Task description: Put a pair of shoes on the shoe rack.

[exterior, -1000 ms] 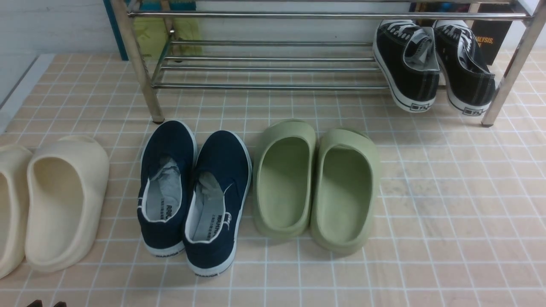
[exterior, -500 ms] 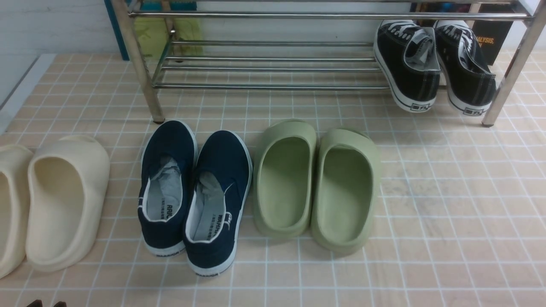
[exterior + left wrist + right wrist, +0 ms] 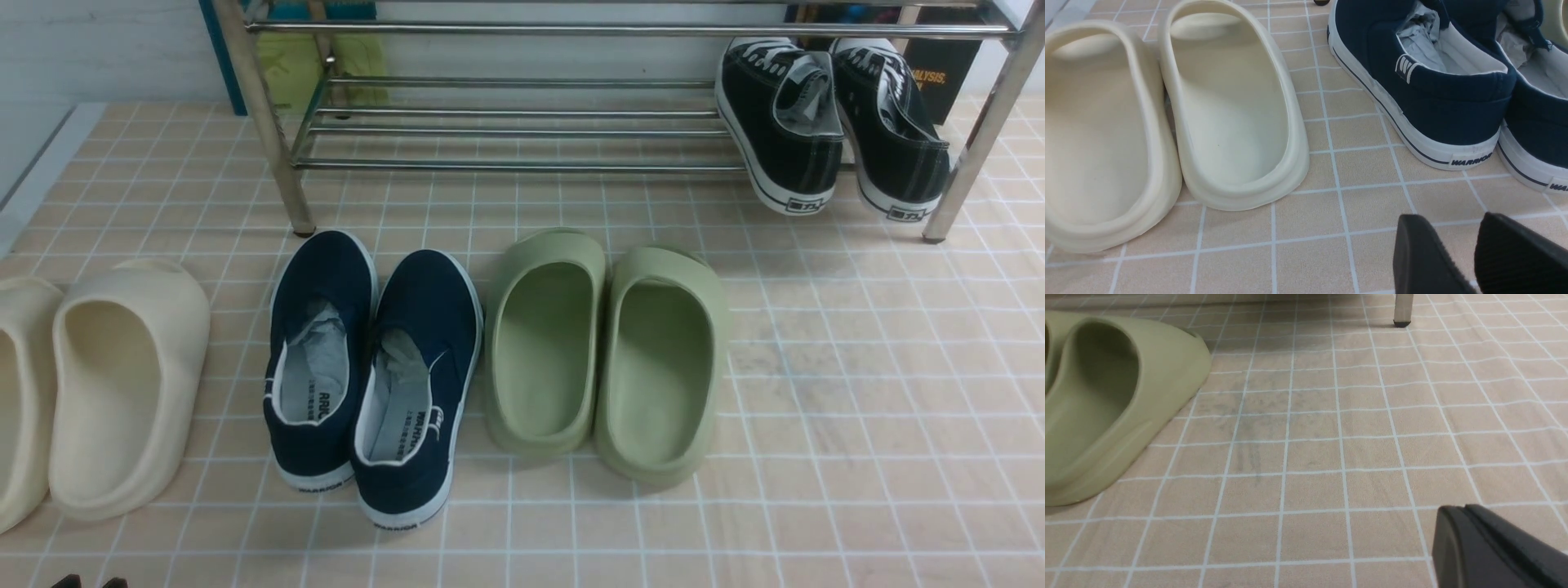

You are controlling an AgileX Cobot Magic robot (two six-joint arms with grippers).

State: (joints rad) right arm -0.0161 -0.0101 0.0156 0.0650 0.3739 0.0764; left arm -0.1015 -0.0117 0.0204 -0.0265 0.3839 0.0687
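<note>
The two black canvas sneakers with white laces and white soles (image 3: 831, 122) sit on the low bar shelf at the right end of the shiny steel-tube shoe rack (image 3: 522, 31). They are side by side, heels toward me, and the heels hang a little over the front bar. On the tan tiled floor (image 3: 857, 392) in front of the rack are three more pairs in a row: the green foam slippers (image 3: 604, 359) in the middle, the navy blue slip-on shoes with white soles (image 3: 371, 371) to their left, and the cream foam slippers (image 3: 98, 384) at the far left. My left gripper (image 3: 1457, 228) is low over the floor near the heels of the navy shoes, with its two black fingers apart and nothing between them. My right gripper (image 3: 1461, 512) is low over bare tiles beside the green slippers, its fingers pressed together and holding nothing.
</note>
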